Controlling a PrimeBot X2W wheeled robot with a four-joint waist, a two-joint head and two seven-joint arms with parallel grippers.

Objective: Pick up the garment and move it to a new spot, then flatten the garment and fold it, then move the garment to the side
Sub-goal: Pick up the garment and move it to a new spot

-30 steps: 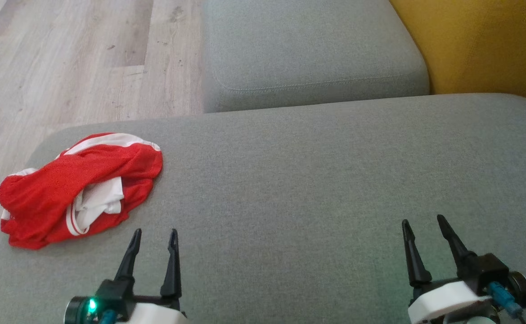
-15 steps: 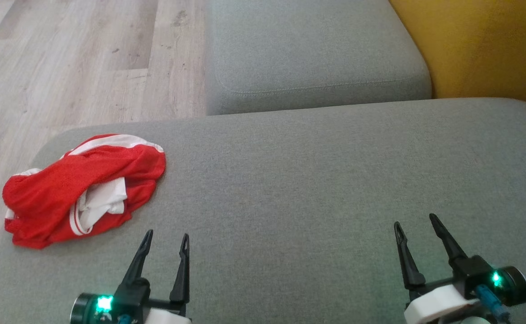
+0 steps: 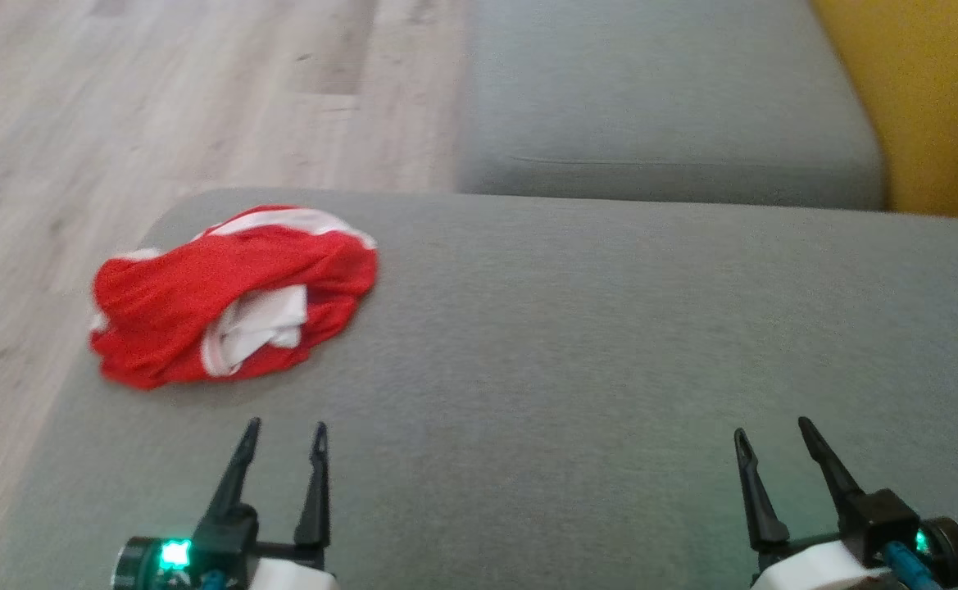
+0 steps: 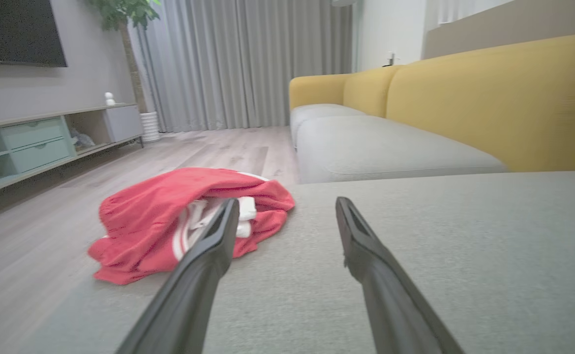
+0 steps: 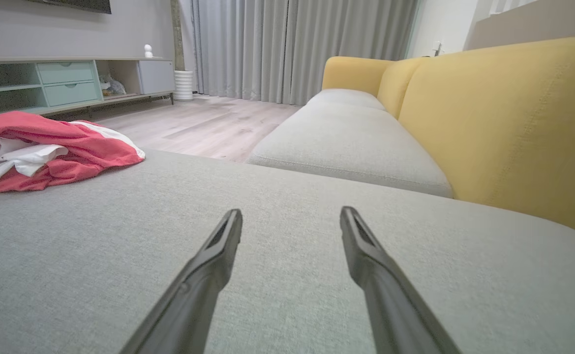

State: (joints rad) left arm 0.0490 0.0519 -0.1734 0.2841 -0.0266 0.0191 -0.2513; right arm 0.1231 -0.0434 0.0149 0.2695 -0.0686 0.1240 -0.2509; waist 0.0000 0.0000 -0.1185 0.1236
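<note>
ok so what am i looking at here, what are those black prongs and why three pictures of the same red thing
This is a two-armed robot facing a grey sofa seat. The black prongs are its gripper fingers. The view from above comes from a camera on its head: the left gripper is at the lower left, the right gripper at the lower right. The other two come from cameras on each wrist, looking along that gripper's own fingers. The red thing is a crumpled red and white garment lying near the seat's left edge, ahead of the left gripper. Both grippers are open, hold nothing and do not touch it.
</note>
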